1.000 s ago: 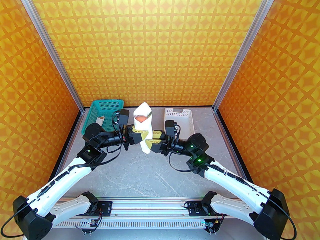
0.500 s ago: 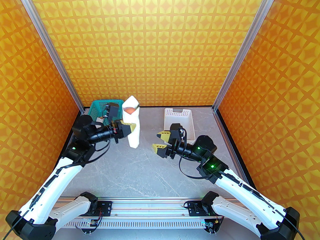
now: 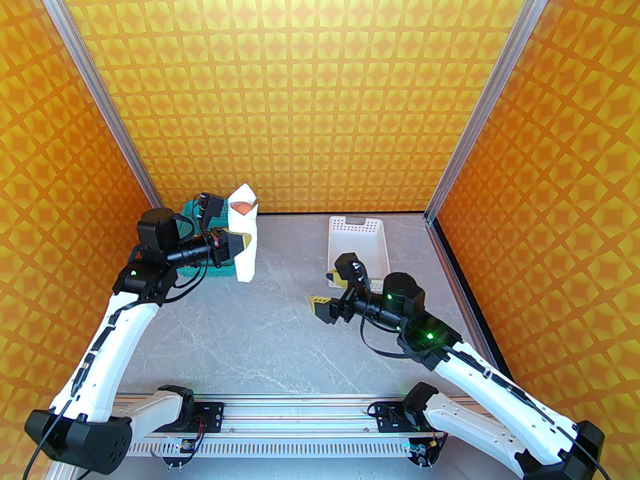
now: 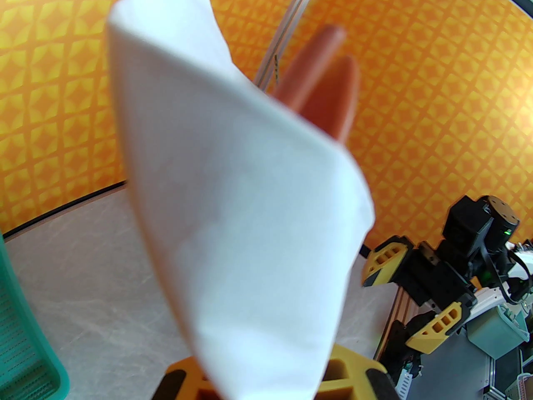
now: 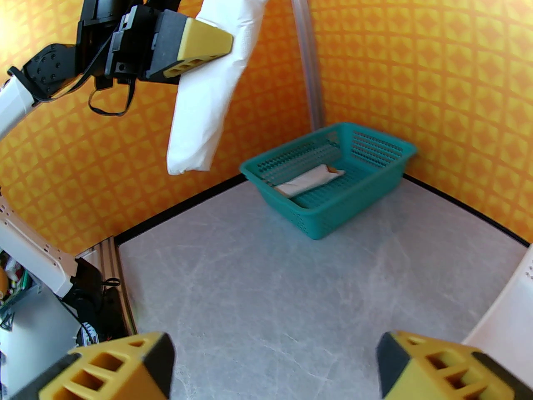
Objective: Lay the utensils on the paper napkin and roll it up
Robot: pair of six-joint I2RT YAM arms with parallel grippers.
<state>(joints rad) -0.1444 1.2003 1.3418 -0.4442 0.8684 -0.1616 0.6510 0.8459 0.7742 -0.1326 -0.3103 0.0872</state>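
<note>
White paper napkin (image 3: 245,260), rolled around orange utensils (image 3: 241,208), is clamped in the narrow jaws of the left gripper (image 3: 246,242); those of the right gripper (image 3: 325,289) are spread wide, empty.

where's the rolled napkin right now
Top view, far left: the rolled napkin hangs upright in the air, pinched by the left gripper, beside the teal basket.

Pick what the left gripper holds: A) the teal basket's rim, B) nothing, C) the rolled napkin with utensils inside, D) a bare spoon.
C: the left gripper is shut on the rolled paper napkin, with the utensils poking out of its top end.
</note>
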